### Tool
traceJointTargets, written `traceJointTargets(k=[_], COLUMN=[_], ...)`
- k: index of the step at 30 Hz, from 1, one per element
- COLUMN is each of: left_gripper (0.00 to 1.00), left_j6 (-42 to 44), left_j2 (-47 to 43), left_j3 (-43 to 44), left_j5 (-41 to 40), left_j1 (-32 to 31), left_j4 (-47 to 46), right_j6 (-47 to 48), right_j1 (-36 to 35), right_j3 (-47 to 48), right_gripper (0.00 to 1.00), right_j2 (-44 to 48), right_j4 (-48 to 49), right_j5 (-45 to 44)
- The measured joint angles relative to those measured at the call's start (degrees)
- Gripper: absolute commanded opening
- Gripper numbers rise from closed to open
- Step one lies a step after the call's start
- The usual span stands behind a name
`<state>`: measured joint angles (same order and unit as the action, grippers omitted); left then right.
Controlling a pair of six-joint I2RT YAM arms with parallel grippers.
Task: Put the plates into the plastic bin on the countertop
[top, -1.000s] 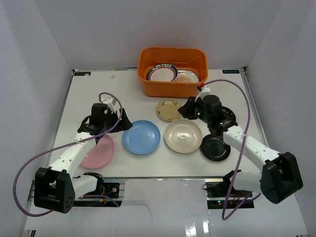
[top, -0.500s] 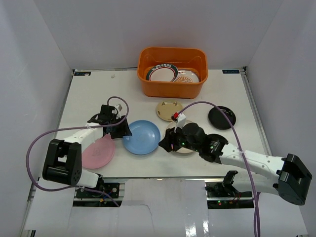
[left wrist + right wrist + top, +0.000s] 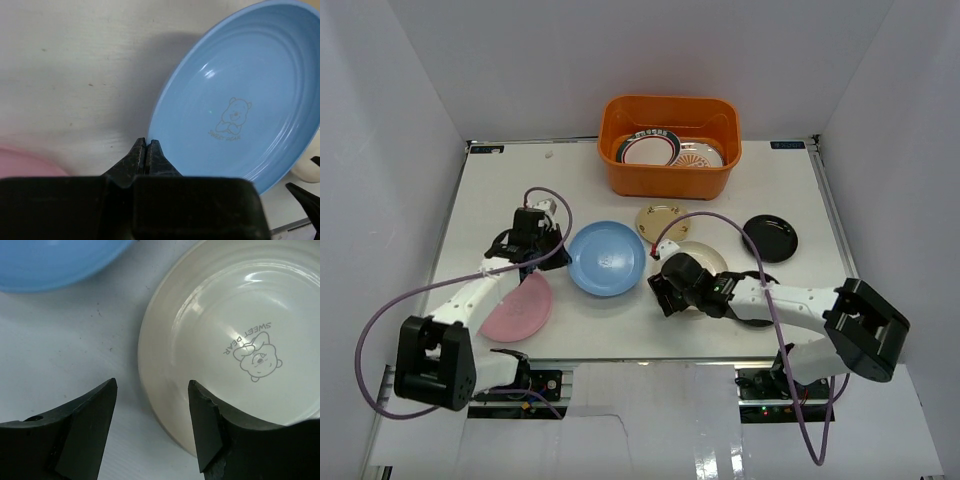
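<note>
My left gripper: clamped on light blue plate rim | my right gripper: wide, astride cream plate rim | risk: edge-only pinch slips, blue plate drops.

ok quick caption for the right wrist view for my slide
Open right gripper lined up on the cream plate's rim, light blue plate at upper left.

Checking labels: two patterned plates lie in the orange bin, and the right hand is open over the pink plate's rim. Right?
No. The right wrist view shows the right hand open over the cream plate at its rim, not the pink plate. Two patterned plates do lie in the orange bin.
</note>
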<state>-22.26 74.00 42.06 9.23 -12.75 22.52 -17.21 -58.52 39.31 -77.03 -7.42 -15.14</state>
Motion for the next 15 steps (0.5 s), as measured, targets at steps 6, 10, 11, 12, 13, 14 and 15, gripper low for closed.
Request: traceJointTargets(k=[6, 10, 11, 12, 13, 14, 15], left_gripper=[0.0, 0.0, 0.0, 0.0, 0.0, 0.0, 0.0], left_j6=[-0.39, -0.81, -0.9, -0.98, -1.14, -1.22, -1.38], left_j2=[-12.33, -17.11, -17.84, -18.29, -18.67, -18.91, -19.08], left_j3=[-0.02, -0.09, -0.13, -0.17, -0.26, -0.35, -0.42], left_j5=[-5.9, -8.02, -8.37, -8.39, -8.31, -8.13, -7.63], left_j1=[0.79, 3.67, 4.66, 5.35, 6.19, 6.86, 7.43], left_j4=[-0.28, -0.55, -0.59, -0.66, -0.72, -0.74, -0.7], right_j6=[4.74, 6.86, 7.13, 7.15, 7.17, 7.13, 7.1], right_j1=[0.0, -0.48, -0.81, -1.22, -1.88, -2.45, -3.19], right_j3=[4.28, 8.98, 10.03, 10.8, 11.61, 12.26, 13.31], right_gripper=[0.3, 0.08, 0.08, 0.08, 0.08, 0.08, 0.08], right_j2=[-8.9, -12.74, -12.46, -12.0, -11.28, -10.49, -9.4], right_j4=[-0.13, -1.29, -1.86, -2.71, -3.91, -4.96, -6.8], right_j5=[1.07, -0.66, -1.55, -2.32, -3.1, -3.34, -3.54])
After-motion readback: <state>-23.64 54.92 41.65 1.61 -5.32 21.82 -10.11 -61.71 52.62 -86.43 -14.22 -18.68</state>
